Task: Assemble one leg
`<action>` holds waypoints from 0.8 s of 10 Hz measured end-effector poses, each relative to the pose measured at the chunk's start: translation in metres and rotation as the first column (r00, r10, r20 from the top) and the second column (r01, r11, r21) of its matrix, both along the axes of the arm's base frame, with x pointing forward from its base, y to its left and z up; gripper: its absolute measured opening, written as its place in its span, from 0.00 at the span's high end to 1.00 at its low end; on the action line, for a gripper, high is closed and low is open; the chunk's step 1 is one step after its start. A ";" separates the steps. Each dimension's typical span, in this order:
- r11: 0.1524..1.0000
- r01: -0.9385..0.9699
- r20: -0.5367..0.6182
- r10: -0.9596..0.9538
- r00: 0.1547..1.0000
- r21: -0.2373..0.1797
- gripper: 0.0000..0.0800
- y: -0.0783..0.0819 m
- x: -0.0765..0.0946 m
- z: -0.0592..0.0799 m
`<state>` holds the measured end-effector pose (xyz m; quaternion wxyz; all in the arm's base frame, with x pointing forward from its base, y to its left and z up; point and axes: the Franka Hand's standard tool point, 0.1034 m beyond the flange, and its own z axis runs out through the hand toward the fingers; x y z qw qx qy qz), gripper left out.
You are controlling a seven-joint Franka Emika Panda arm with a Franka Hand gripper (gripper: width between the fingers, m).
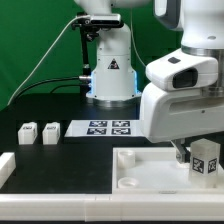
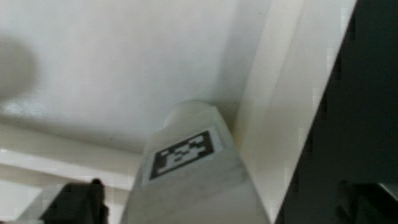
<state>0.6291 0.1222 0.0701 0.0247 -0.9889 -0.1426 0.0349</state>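
1. Now the gripper [image 1: 190, 153] stands released, jaws wide, grasping nothing, just above the leg [image 1: 206, 160].
2. That leg [image 2: 189, 158] stands upright in the tray [image 1: 140, 172], at its corner on the exterior view's right, probably seated in a socket.
3. Two spare blocks [image 1: 38, 132] wait beside the marker board [image 1: 106, 128].
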 end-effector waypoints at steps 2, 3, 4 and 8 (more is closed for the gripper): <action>0.974 -0.225 0.011 0.225 0.974 0.015 0.19 -0.003 0.000 0.000; 0.956 -0.293 0.014 0.292 0.956 0.020 0.19 -0.004 0.000 0.000; 0.930 -0.366 0.019 0.366 0.931 0.025 0.19 -0.005 0.000 0.000; 0.938 -0.347 0.017 0.347 0.938 0.024 0.52 -0.005 0.000 -0.001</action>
